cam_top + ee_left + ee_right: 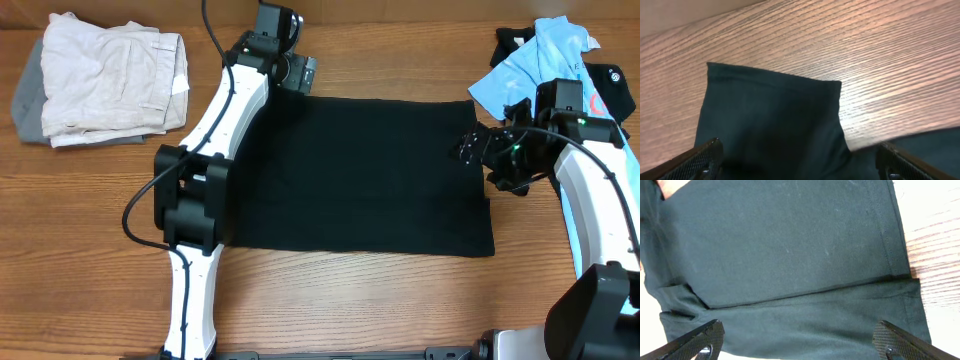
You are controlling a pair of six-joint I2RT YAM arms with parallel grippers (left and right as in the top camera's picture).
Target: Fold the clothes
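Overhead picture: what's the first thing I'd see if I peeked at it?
The big black shirt, spread flat across the middle of the wooden table, grabs your eye first. Two white robot arms flank it: the left end effector open at its top left corner, the right end effector open at its right edge. A pale clothes pile sits far left, a light blue polo far right.

Stretched long across with the white-and-black left arm point(215, 120), black two-finger left end effector point(300, 72) spread wide, gripping nothing. Same deal with the white-and-black right arm point(600, 190): bent inward, black two-finger right end effector point(470, 148) spread wide, empty.
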